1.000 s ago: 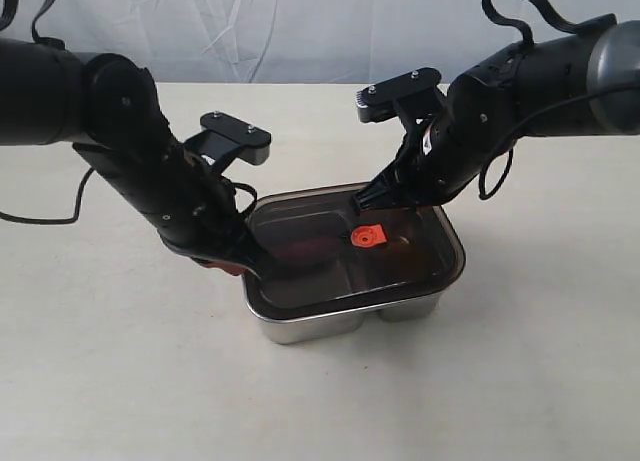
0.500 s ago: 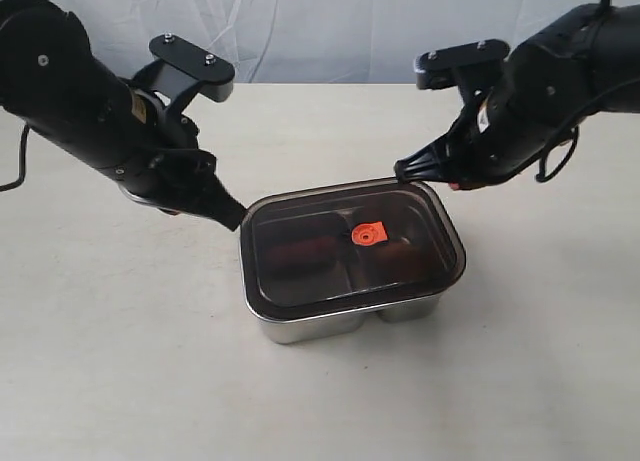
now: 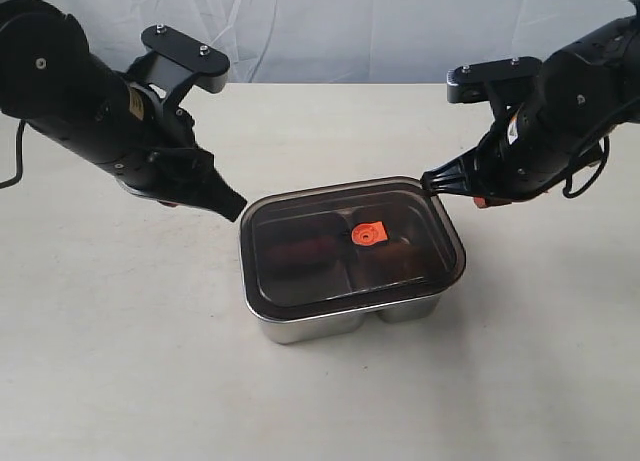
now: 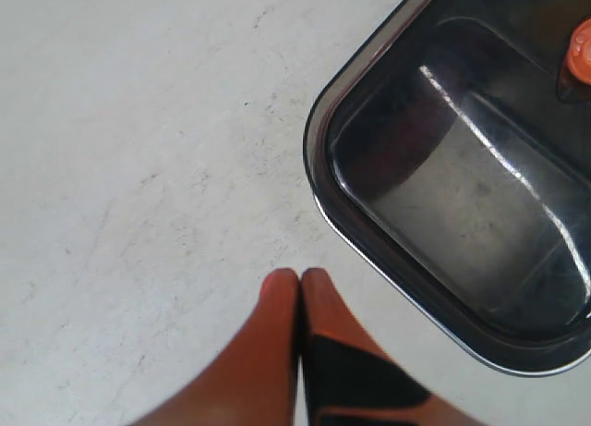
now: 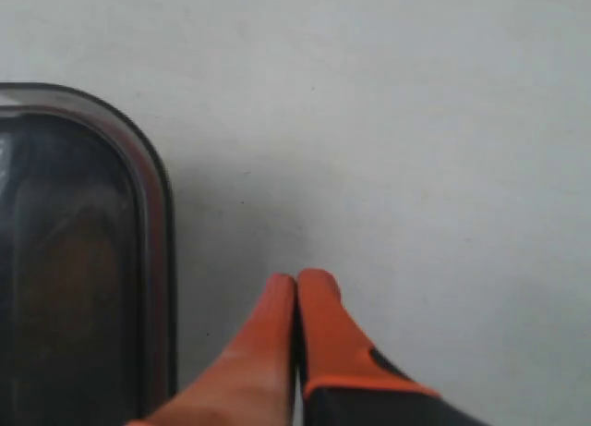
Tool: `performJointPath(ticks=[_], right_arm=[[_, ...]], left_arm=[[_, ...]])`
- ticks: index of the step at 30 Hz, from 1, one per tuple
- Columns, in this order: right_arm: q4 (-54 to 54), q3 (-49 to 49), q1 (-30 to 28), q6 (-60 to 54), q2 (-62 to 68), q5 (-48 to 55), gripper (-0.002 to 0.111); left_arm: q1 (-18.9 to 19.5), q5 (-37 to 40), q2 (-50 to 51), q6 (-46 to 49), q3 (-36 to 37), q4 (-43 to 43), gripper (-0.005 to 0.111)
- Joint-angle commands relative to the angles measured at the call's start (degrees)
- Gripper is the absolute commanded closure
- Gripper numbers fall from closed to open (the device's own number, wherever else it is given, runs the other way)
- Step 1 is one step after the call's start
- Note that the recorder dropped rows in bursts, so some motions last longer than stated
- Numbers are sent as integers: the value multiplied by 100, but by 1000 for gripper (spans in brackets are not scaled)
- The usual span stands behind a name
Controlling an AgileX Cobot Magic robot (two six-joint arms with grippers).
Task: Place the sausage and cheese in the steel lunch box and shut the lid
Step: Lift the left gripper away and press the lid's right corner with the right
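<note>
pulling clear of the closed lid [image 3: 300, 253]
left hand [image 3: 233, 208] and right hand [image 3: 433, 184] had withdrawn, both pinched shut, empty; lid sat on the steel lunch box [image 3: 330, 327], task looked done.

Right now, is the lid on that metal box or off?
On. The dark lid lies flat over the steel lunch box, its rim covering every edge. Whether it is pressed tight, I cannot tell.

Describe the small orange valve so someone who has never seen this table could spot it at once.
On the pale table, find the steel lunch box in the middle, covered by its dark see-through lid. The orange valve sits on that lid near its centre. It is the only bright orange spot on the dark, smoky surface.
</note>
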Motion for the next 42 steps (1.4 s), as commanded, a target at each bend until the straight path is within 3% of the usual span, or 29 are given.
performJointPath(ticks=[1,10,16,42], right_arm=[[24,27,-33,-73,194,-276,108],[184,27,-33,-222,347,-488,108],[810,27,115,-922,347,-518,108],[728,4,104,-845,347,-610,108]], left_arm=[[0,-42,-45,-46,19,31,107],[0,-42,-45,-46,19,20,107],[0,-42,-45,-46,19,20,107],[0,0,-45,-23,35,-315,107]])
